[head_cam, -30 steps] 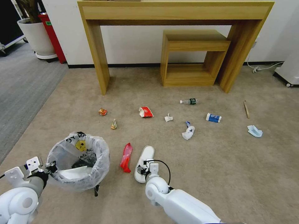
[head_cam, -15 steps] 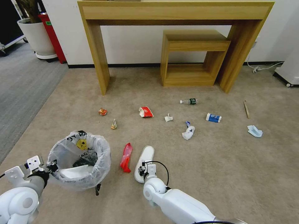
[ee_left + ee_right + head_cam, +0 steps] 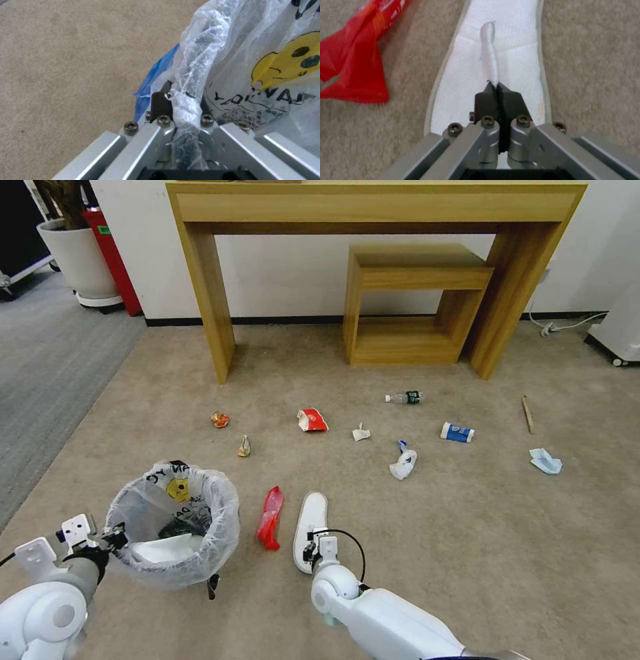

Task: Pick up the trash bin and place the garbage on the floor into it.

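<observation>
One white slipper (image 3: 163,548) inside the bag-lined trash bin (image 3: 175,523).

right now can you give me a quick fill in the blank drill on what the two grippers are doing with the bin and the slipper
1. The left gripper is shut on the rim of the ____.
2. The right gripper pinches the strap of a white ____.
3. The red plastic bag lies between the trash bin and the ____.
4. The slipper rests on the ____.

Missing words: trash bin; slipper; slipper; floor

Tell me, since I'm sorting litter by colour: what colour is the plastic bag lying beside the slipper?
Red. The plastic bag shows best in the head view, just left of the slipper.
</observation>
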Motion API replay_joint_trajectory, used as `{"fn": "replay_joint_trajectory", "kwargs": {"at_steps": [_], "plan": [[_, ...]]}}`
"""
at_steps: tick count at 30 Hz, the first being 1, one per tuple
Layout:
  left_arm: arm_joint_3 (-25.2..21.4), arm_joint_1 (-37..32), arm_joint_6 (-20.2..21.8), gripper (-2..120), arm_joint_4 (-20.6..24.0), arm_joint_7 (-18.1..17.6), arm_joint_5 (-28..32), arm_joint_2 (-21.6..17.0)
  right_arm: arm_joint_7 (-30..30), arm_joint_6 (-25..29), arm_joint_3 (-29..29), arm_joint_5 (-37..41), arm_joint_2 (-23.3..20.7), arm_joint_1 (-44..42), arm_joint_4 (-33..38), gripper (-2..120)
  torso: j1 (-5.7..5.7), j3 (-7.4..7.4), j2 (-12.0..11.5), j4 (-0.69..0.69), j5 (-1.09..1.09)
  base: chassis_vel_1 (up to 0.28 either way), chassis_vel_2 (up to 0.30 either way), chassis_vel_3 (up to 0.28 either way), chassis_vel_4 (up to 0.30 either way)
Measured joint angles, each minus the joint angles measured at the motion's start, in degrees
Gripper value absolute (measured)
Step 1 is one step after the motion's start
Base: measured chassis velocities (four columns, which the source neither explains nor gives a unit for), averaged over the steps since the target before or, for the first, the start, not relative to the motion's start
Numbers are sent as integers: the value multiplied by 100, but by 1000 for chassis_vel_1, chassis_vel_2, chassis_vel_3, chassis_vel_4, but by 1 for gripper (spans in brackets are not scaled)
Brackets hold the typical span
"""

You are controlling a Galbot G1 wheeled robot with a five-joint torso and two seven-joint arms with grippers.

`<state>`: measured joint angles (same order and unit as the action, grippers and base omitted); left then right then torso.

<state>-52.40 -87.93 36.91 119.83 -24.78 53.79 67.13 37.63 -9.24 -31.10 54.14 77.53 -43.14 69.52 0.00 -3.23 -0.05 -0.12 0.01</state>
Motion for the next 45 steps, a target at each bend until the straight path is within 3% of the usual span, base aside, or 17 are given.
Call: {"fn": "replay_joint_trajectory", "kwargs": {"at_steps": [7, 11, 18, 26, 37, 45], "plan": [[30, -2, -8, 1, 0, 5, -29, 22, -71, 71, 16, -20, -146, -27, 255, 0, 0, 0, 0, 0, 0, 0, 0, 0, 0], [30, 9, -8, 1, -24, 5, -32, 13, -225, 189, 215, -24, -400, -136, 745, 0, 0, 0, 0, 1, 1, 0, 0, 0, 0], [76, 73, -2, 1, -36, -10, -27, 20, -700, 604, 698, -293, -1410, -336, 1747, 0, 0, 0, 0, -1, 0, 0, 0, 0, 0], [176, 106, 34, 1, 23, -37, -26, 88, -1340, 1087, 947, -586, -2026, -179, 2712, 0, 0, 0, 0, 0, 1, 0, 0, 0, 0], [107, 118, 103, 1, 95, -113, 102, 15, -2544, 1872, 757, -649, -2308, 587, 3599, 0, 0, 0, 0, 1, -1, 0, 0, 0, 0], [69, 112, 106, 1, 55, -120, 134, -20, -2823, 2004, 678, -638, -2313, 714, 3781, 0, 0, 0, 0, 0, -1, 0, 0, 0, 0]]}}
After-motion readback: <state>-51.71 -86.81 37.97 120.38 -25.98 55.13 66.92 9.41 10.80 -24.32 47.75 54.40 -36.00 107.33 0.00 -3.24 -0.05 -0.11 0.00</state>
